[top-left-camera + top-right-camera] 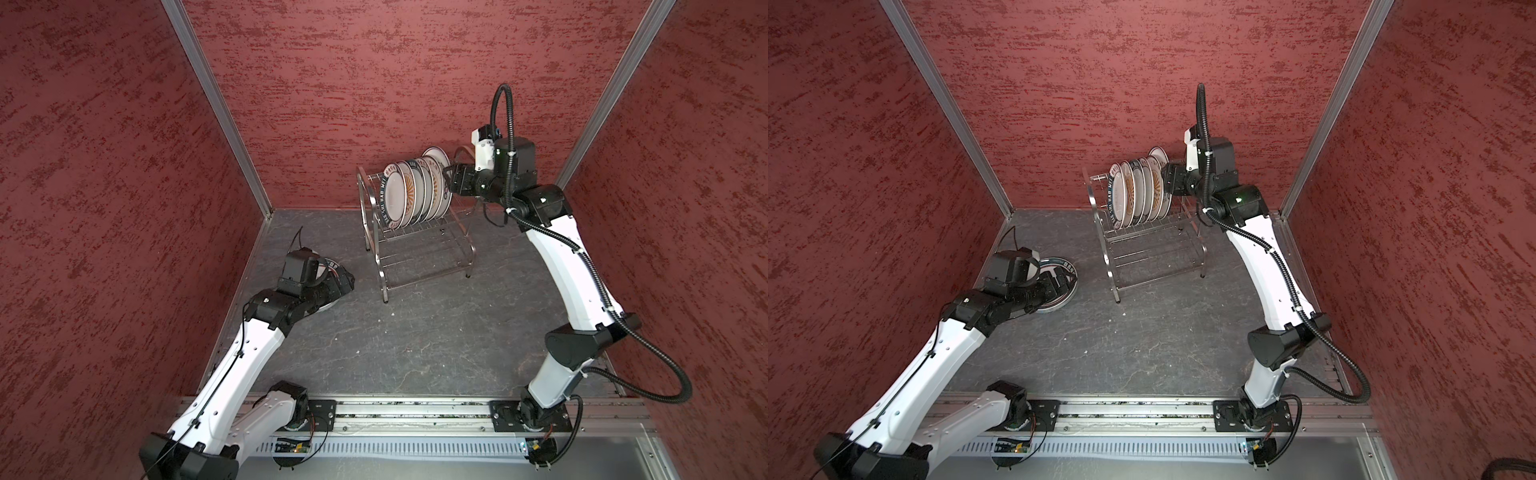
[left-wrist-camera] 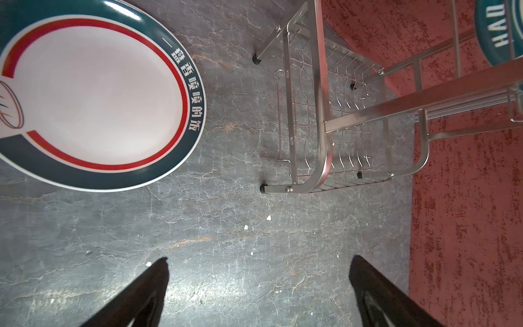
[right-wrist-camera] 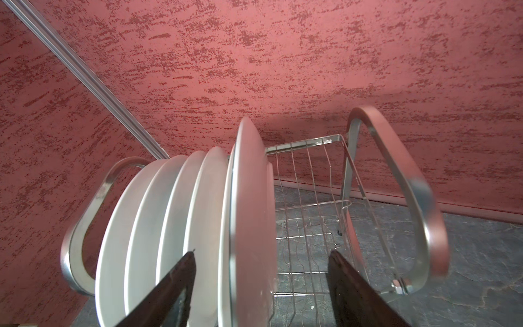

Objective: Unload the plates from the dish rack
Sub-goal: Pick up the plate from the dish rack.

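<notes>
Left pincer [image 2: 258, 262] hangs released well above the table [image 1: 415, 332], its fingers spread wide with only bare surface between them. Just beside it a flat plate [image 2: 96, 96] lies face up, teal-rimmed with a red ring. I cannot tell whether others lie under it.

Further right stands the dish rack [image 1: 415, 249]. Its lower tier is bare, and the upper one carries the remaining plates [image 1: 411, 191] on edge in a close row, so most of the unloading is yet to do.

At the right end of that row the end plate [image 3: 249, 198] stands higher than its neighbours. The right pincer [image 3: 263, 252] straddles its rim. The jaws are parted with a gap showing on each side, so the plate is not clamped and the grasp is not yet made.

These plates look like glazed ceramic. I judge them stiff, fairly heavy for a two-finger hold, slick on both faces and quick to chip. The rim is the place to take one, high up where it stands clear of the next plate, with the fingers set deep enough to sit past the lip.

The lift should probably go straight up out of the wire slots before any swing. The arched end frame [image 3: 410, 184] stands close beside the plate, and a tilted pull could knock the neighbours over.
</notes>
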